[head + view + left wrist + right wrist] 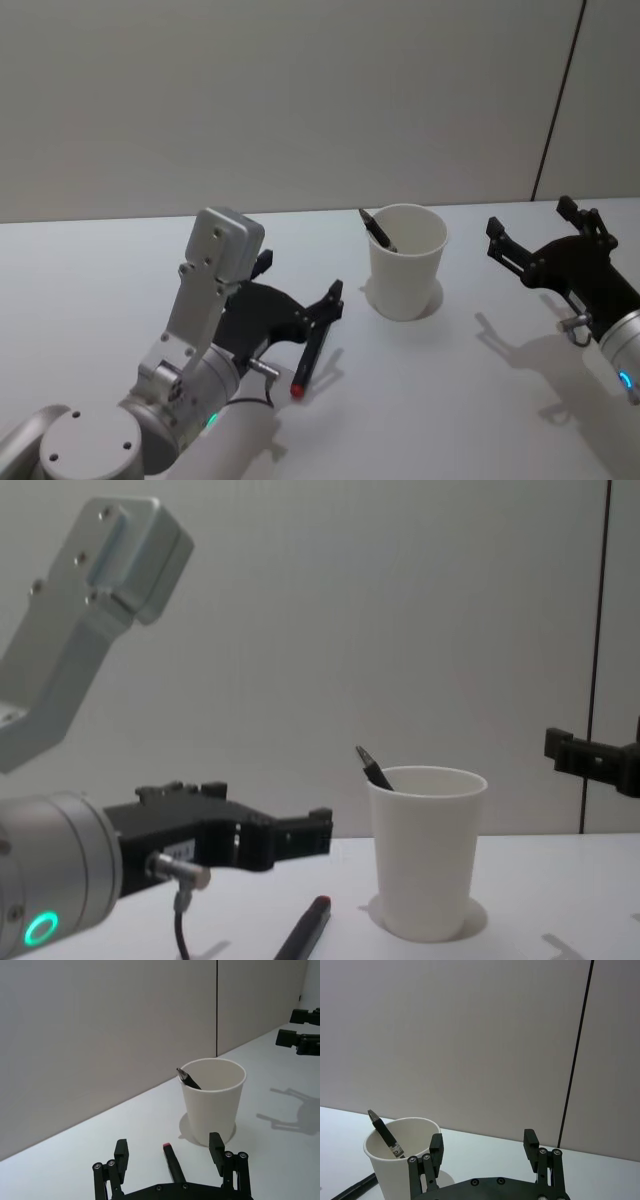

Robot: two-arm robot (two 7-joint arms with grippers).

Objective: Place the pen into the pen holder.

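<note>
**A:** Head view first. Cup [405,270] upright in the middle of the desk [120,290], mouth up, so ready to take a pen from above. Already a black pen [378,229] inside, leaning on the rim, presumably because of the wide mouth. Then the red-tipped pen [310,358] outside, lying on the desk near the cup, on the left arm's side.

**B:** And the left hand [302,290]? Gripping or not?

**A:** Nope. Left wrist view: fingers [121,1154] spread wide, red-tipped pen [172,1162] running down the middle with a gap on both sides. Looks lined up to straddle it before a pinch. Cup [212,1102] straight ahead past the fingertips, so a short carry once picked up.

**B:** Right hand [530,222] doing anything?

**A:** Right wrist view: released as well [483,1139], nothing between the fingers, cup [402,1150] and black pen [385,1132] out in front. Parked well apart from the cup on the right, probably just to keep the lane clear.

**B:** Anything new from the chest view?

**A:** Side-on there: left hand hanging above the desk, red-tipped pen [305,930] lower down beneath it, not touching. So probably needs to drop before closing. Cup [428,850] just beside, plain wall [300,630] behind. Job not done yet, with that pen outside.
</note>
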